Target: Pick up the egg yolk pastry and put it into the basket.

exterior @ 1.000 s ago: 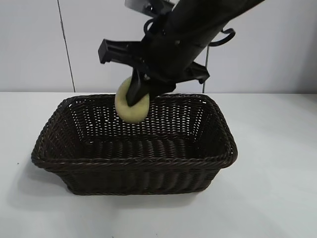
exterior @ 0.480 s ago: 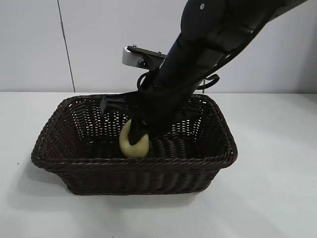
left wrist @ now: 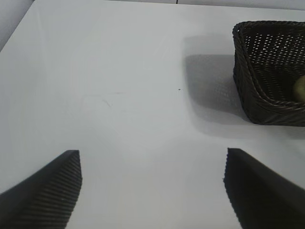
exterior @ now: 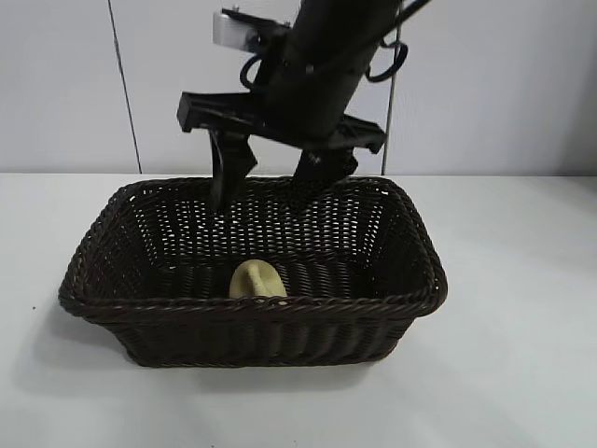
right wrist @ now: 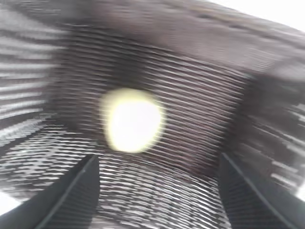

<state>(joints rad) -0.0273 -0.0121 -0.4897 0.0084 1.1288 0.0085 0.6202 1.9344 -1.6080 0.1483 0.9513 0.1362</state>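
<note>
The pale-yellow egg yolk pastry (exterior: 256, 280) lies on the floor of the dark-brown wicker basket (exterior: 410, 301), near its front wall. It shows as a bright round blob (right wrist: 132, 120) in the right wrist view, with the basket's weave (right wrist: 200, 100) all around it. My right gripper (exterior: 270, 187) hangs open above the basket's back rim, empty, clear of the pastry. My left gripper (left wrist: 152, 160) is open over bare white table, off to the basket's side. A corner of the basket (left wrist: 267, 100) and a sliver of pastry (left wrist: 300, 88) show in the left wrist view.
The basket stands on a white table (exterior: 522, 373) with a pale wall behind it. Bare table lies on all sides of the basket.
The right gripper lowered the pastry into the basket, opened and let it go, then rose above the rim. The pastry now rests on the basket floor. The left gripper stayed still.
</note>
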